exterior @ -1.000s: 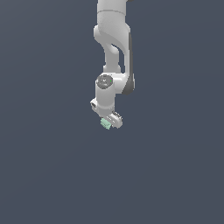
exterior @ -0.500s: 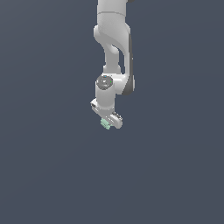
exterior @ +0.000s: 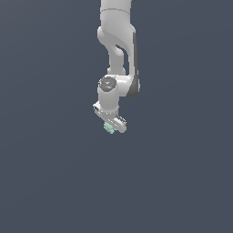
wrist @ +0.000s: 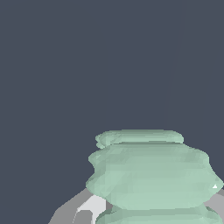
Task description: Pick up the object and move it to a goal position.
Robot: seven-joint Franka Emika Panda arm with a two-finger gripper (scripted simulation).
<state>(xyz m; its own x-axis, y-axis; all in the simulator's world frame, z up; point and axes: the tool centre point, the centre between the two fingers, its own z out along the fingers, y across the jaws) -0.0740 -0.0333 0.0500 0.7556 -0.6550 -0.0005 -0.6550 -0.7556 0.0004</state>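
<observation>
The object (exterior: 108,128) is a small pale mint-green lump, seen as a green patch at the tip of the white arm in the exterior view. My gripper (exterior: 111,127) is shut on it, the hand pointing down near the middle of that view. In the wrist view the object (wrist: 153,175) looms large and bumpy, with grey finger (wrist: 83,210) parts showing on both sides of it.
A plain dark grey-blue background fills both views. The white arm (exterior: 117,50) comes down from the top of the exterior view.
</observation>
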